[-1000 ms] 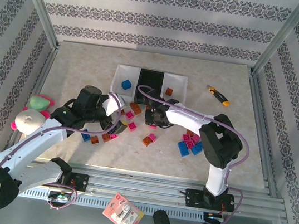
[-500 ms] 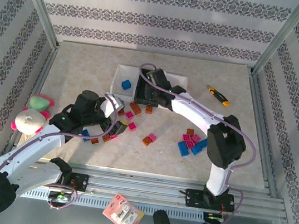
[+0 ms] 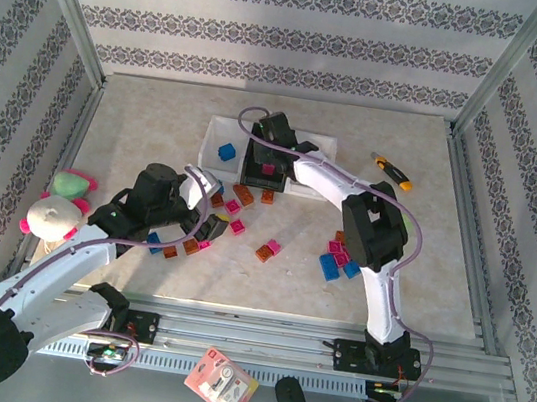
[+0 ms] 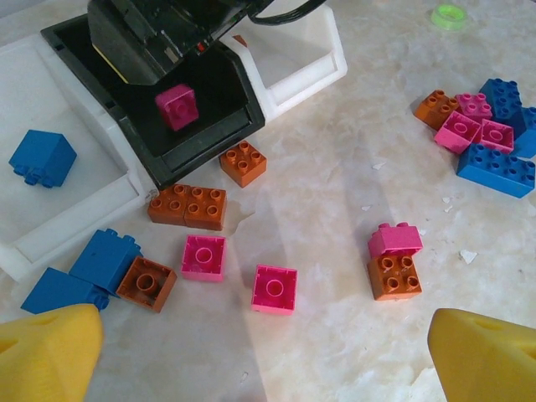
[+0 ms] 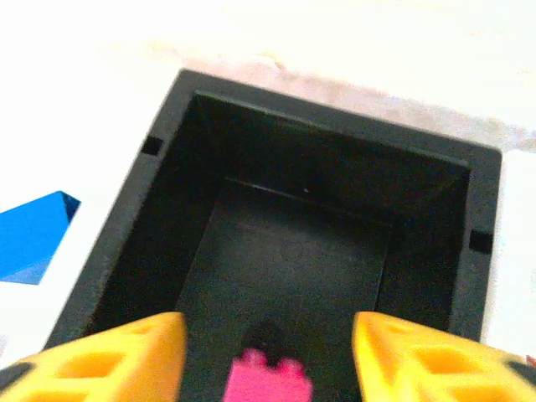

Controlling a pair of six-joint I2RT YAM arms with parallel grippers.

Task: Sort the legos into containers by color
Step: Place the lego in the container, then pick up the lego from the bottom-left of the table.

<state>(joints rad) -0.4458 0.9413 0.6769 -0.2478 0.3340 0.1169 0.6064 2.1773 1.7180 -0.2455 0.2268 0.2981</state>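
My right gripper hangs open over the black tray, the middle of three containers. A magenta brick is in that tray, free between the yellow fingers. The left white tray holds one blue brick. My left gripper is open above the table, with two magenta bricks just ahead of it. Orange and blue bricks lie nearby.
A brick cluster lies to the right, and a magenta brick and an orange one sit side by side mid-table. The right white tray stands beyond. A plush toy is at the left, a utility knife at the back right, a packet by the front rail.
My right gripper swung from the table's middle back over the black tray and opened; the magenta brick now lies in the tray. The left arm has barely moved.
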